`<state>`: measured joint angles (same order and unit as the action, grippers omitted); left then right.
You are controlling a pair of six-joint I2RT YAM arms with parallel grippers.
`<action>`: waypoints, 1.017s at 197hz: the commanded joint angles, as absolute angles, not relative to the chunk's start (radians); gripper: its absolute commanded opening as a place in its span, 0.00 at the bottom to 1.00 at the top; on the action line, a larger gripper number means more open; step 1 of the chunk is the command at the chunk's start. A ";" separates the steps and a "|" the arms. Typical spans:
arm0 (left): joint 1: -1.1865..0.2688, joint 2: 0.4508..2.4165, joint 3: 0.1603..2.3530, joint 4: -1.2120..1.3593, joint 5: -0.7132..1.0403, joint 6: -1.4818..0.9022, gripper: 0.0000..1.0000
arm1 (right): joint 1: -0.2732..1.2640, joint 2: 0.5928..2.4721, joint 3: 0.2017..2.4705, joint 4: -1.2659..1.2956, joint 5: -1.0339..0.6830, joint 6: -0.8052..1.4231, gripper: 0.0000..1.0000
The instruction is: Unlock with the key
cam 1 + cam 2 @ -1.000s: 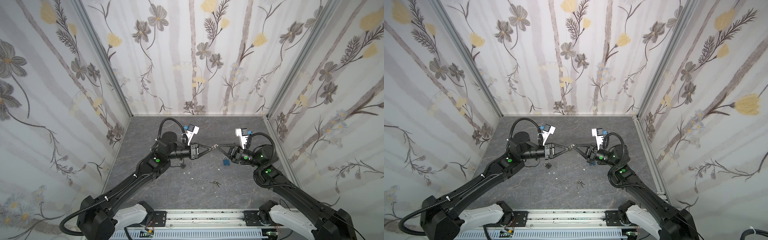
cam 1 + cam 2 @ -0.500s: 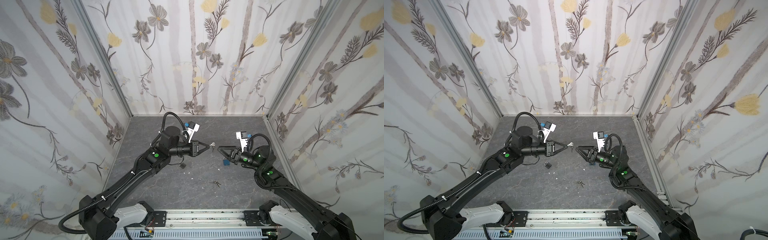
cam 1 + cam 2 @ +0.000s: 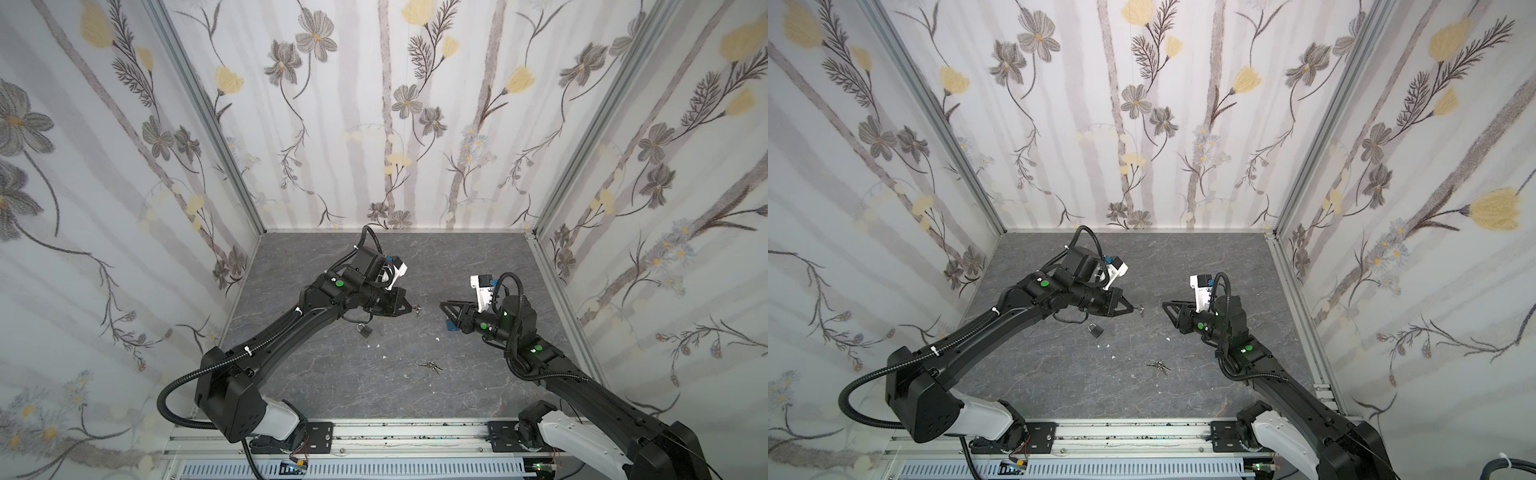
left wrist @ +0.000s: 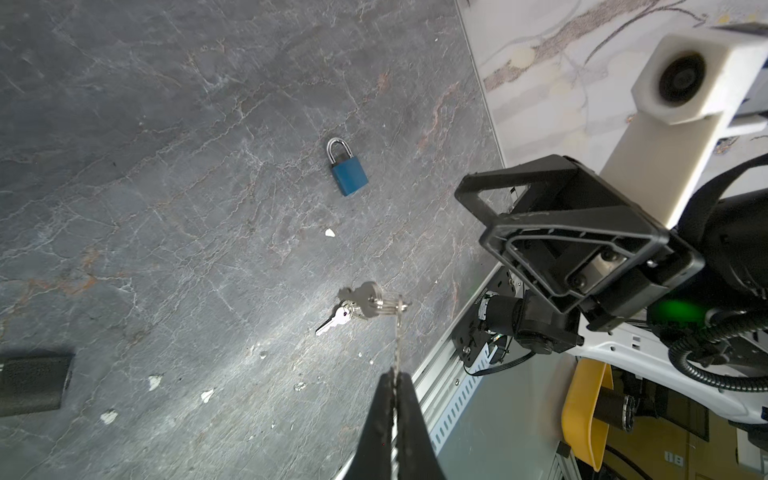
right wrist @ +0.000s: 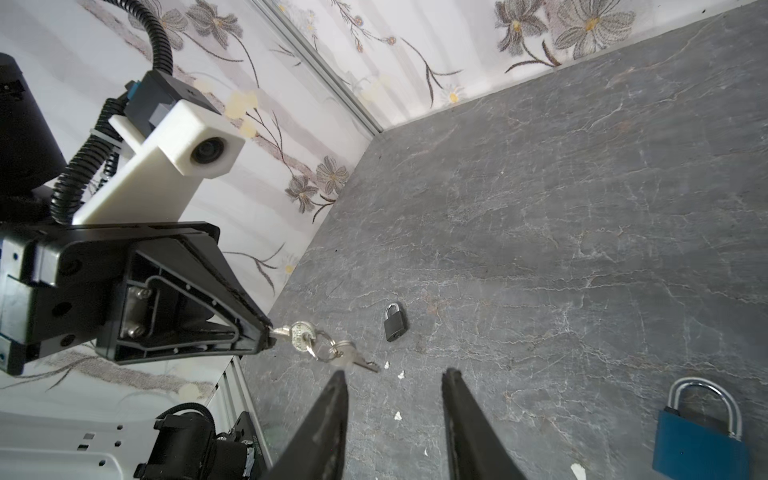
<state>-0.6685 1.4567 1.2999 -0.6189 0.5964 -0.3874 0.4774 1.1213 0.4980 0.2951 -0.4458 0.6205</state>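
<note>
Pulled apart: left end effector (image 5: pixel 268 332) pinches key (image 5: pixel 300 332), right end effector (image 5: pixel 395 371) gapes; wrist views reveal blue padlock (image 4: pixel 349 176).

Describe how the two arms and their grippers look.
Left arm and right arm: matt black links, white base shells, green dots, ribbed black cables. Left gripper and right gripper: black, triangular ribbed fingers tapering to thin tips, with white camera blocks.

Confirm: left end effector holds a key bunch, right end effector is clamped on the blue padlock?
No. The right end effector is open and empty; the blue padlock lies on the table, per the right wrist view. The left end effector does hold a key bunch.
</note>
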 commanded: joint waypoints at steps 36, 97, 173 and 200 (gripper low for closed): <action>-0.683 1.462 1.325 -0.641 0.731 -0.334 0.00 | 0.459 1.147 0.462 0.566 -0.650 0.715 0.41; -0.699 1.432 1.301 -0.574 0.788 -0.339 0.00 | 0.459 1.185 0.459 0.659 -0.766 0.759 0.42; -0.699 1.410 1.280 -0.526 0.789 -0.357 0.00 | 0.477 1.210 0.457 0.722 -0.901 0.782 0.37; -0.700 1.403 1.276 -0.514 0.785 -0.362 0.00 | 0.493 1.215 0.457 0.755 -0.938 0.793 0.31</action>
<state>-0.6991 1.4136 1.2800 -0.5564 0.7750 -0.3538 0.4839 1.2098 0.4564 0.6819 -0.8787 0.7769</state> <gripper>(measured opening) 0.049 0.348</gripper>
